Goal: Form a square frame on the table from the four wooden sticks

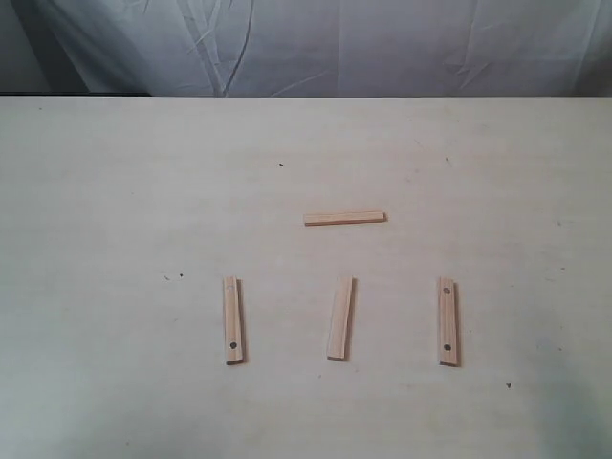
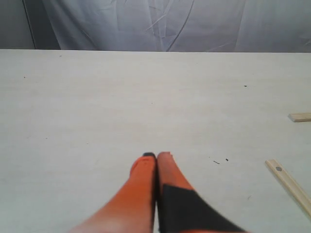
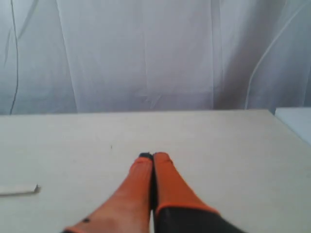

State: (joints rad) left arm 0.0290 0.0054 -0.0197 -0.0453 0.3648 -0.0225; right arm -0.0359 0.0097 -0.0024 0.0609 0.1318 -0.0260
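Observation:
Four pale wooden sticks lie apart on the table [image 1: 115, 191], forming no square. One stick [image 1: 345, 218] lies crosswise at the middle. Nearer the front, three lie lengthwise: a left stick [image 1: 232, 320] with a dark hole, a plain middle stick [image 1: 340, 318], and a right stick [image 1: 448, 321] with two holes. Neither arm shows in the exterior view. My left gripper [image 2: 156, 156] is shut and empty over bare table; a holed stick [image 2: 289, 183] and another stick's end [image 2: 300, 117] show at the edge of the left wrist view. My right gripper [image 3: 153, 156] is shut and empty, with a stick end [image 3: 19, 190] off to its side.
A wrinkled white cloth backdrop [image 1: 335, 43] hangs behind the table's far edge. A few tiny dark specks [image 1: 180, 277] dot the surface. In the right wrist view the table's side edge [image 3: 286, 124] is visible.

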